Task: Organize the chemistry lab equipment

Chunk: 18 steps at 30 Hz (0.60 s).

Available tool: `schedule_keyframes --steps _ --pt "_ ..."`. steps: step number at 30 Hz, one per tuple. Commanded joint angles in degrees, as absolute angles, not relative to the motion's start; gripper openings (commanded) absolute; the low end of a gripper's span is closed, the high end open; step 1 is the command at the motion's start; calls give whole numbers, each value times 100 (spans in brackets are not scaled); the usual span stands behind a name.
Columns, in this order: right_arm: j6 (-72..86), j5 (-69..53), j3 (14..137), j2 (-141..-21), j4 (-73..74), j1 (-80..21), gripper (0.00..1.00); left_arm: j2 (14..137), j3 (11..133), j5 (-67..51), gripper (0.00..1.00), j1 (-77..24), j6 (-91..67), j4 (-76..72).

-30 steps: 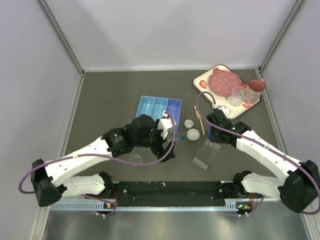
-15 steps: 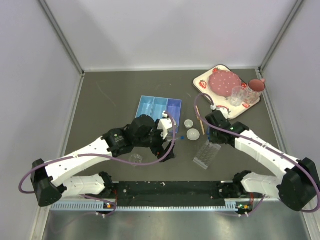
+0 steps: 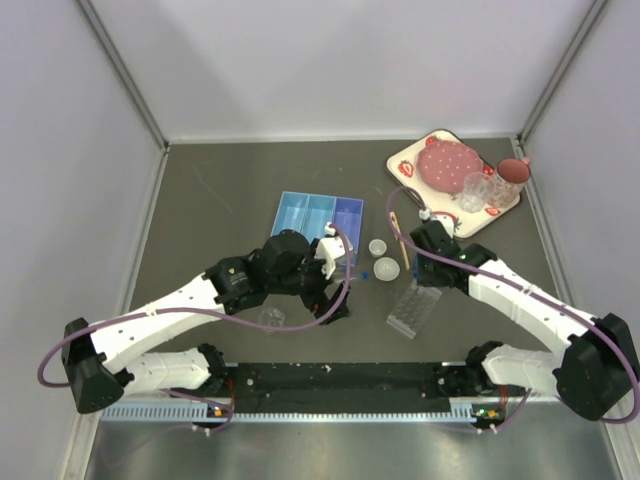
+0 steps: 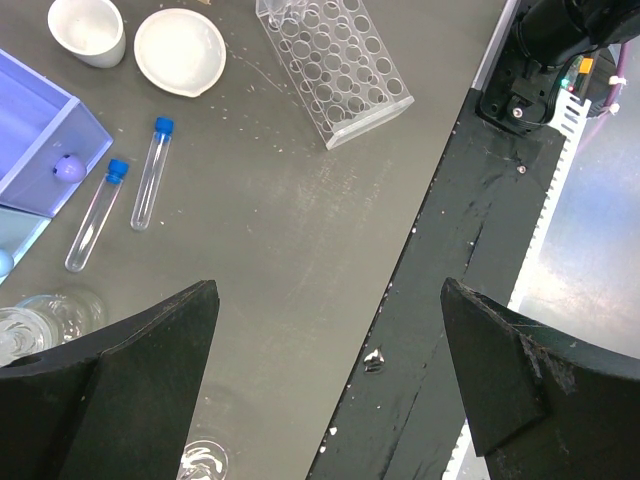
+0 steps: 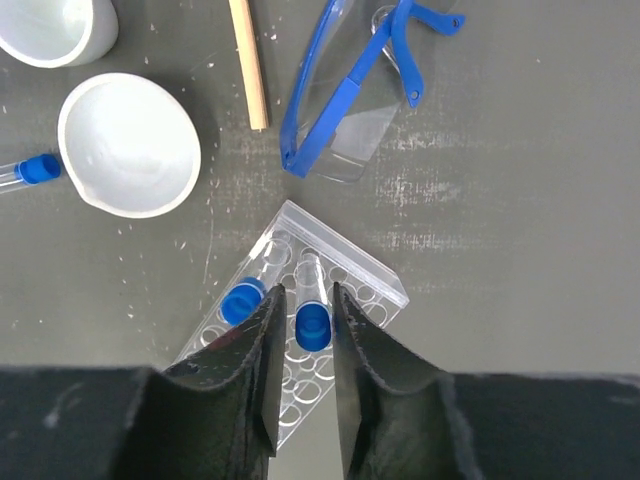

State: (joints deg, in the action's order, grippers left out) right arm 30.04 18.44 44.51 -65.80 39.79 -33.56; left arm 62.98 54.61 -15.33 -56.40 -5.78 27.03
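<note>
My right gripper (image 5: 310, 292) is opening around a clear tube with a blue cap (image 5: 312, 325) that stands in the clear well rack (image 5: 345, 268). A second blue-capped tube (image 5: 243, 300) stands in the rack beside it. In the top view the right gripper (image 3: 425, 240) hangs over the rack's (image 3: 414, 308) far end. My left gripper (image 4: 328, 290) is wide open and empty above the table. Two more blue-capped tubes (image 4: 150, 170) (image 4: 95, 215) lie flat. Two small round dishes (image 4: 180, 50) (image 4: 88, 28) and a tan wooden stick (image 5: 248, 60) lie near.
A blue compartment tray (image 3: 320, 214) sits at mid-table and has a purple knob (image 4: 68, 167). Blue safety goggles (image 5: 350, 90) lie beyond the rack. The strawberry-print tray (image 3: 403, 160) stands at the back right. A clear glass piece (image 3: 270, 318) lies under the left arm.
My right gripper has opened slightly over the rack. The left arm has not moved.
</note>
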Motion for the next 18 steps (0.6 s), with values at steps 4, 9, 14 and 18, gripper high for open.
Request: schedule_keyframes --steps 4,9,14,18 --pt "2962 1767 4438 -6566 3832 -3322 37 6170 5432 -1521 98 -5634 -483 2487" --pt "2953 1740 4491 -6443 3850 -3322 47 6170 5449 -1512 98 -5634 -483 2487" --pt "2909 1740 4684 -6214 4060 -3331 50 6205 5546 -1485 98 -5634 -483 2575" --pt "2857 1793 5052 -6021 4315 -3401 50 6240 5677 -1433 98 -5634 -510 2698"
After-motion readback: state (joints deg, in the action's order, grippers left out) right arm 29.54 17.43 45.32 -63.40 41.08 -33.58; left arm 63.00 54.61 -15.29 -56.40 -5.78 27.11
